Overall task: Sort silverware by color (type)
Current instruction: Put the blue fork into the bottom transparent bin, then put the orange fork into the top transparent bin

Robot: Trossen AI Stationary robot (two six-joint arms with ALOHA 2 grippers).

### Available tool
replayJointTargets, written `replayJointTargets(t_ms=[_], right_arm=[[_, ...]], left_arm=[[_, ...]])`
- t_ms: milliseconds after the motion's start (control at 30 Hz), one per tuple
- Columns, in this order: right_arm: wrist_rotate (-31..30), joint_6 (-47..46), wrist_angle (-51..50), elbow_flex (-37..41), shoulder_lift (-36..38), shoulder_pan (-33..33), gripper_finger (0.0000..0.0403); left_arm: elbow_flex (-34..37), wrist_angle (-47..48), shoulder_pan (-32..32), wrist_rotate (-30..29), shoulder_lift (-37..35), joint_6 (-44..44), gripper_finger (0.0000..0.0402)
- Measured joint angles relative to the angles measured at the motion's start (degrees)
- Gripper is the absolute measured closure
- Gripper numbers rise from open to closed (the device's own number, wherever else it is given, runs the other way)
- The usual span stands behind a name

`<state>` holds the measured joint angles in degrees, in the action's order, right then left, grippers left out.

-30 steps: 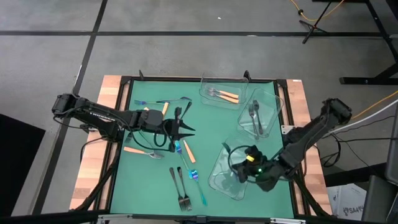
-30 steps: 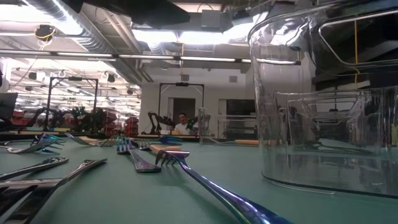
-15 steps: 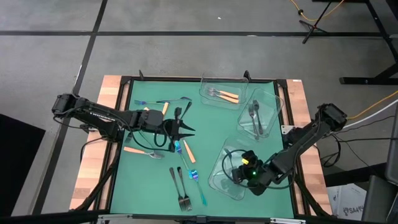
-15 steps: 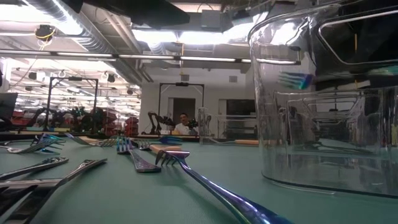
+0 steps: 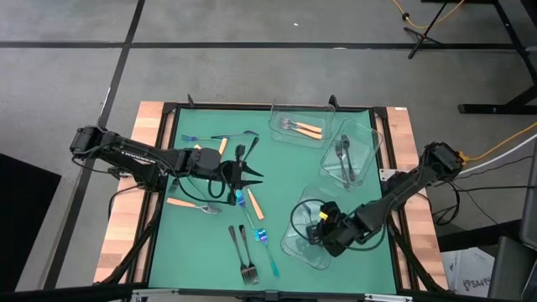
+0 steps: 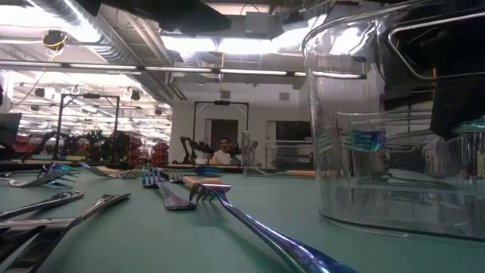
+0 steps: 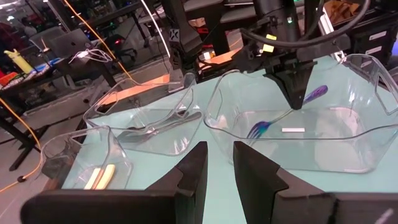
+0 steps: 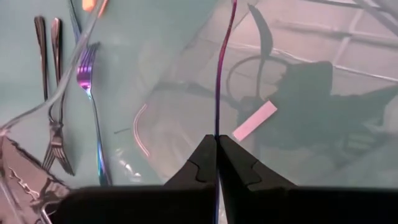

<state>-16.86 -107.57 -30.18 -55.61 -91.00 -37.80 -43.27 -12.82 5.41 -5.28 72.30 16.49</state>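
Note:
My right gripper (image 5: 322,236) hangs inside the near-right clear tray (image 5: 294,243), shut on a shiny blue fork (image 7: 267,124). The fork's head (image 6: 364,140) shows through the tray wall in the low view. My left gripper (image 5: 248,176) hovers over the table's left middle, open by a narrow gap (image 7: 217,168) with nothing between its fingers. Loose silverware lies flat on the green mat: blue forks (image 5: 256,231), dark forks (image 5: 244,252) and orange-handled forks (image 5: 190,204). My right gripper pinches the blue fork's handle (image 8: 216,127) between its two fingers, which come steeply from above. The handle's free end (image 7: 314,94) sticks out past the fingers. The fork slants with its head (image 7: 257,129) low over the tray floor; whether it touches, I cannot tell.
A clear tray at the far side (image 5: 281,113) holds orange-handled forks (image 5: 304,127). Another clear tray at the right (image 5: 369,138) holds dark forks (image 5: 343,158). More forks lie at the far left (image 5: 214,137). A white label (image 8: 254,121) lies on the near-right tray's floor.
My right gripper has sunk into the near-right tray, rolling. The blue fork has come down with it, its head now lower behind the tray wall.

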Motion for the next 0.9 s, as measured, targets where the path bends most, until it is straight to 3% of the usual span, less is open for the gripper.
replayJointTargets(t_ms=[433, 733, 900], right_arm=[[1.33, 0.09, -0.39, 0.0, 0.0, 0.37, 0.0397], [1.0, 0.13, -0.51, 0.0, 0.0, 0.37, 0.0324], [1.02, 0.13, -1.02, 0.0, 0.0, 0.37, 0.0303]], left_arm=[[0.0, 0.0, 0.0, 0.0, 0.01, 0.02, 0.0331], [0.0, 0.0, 0.0, 0.0, 0.01, 0.02, 0.0331], [0.0, 0.0, 0.0, 0.0, -0.01, 0.02, 0.0331]])
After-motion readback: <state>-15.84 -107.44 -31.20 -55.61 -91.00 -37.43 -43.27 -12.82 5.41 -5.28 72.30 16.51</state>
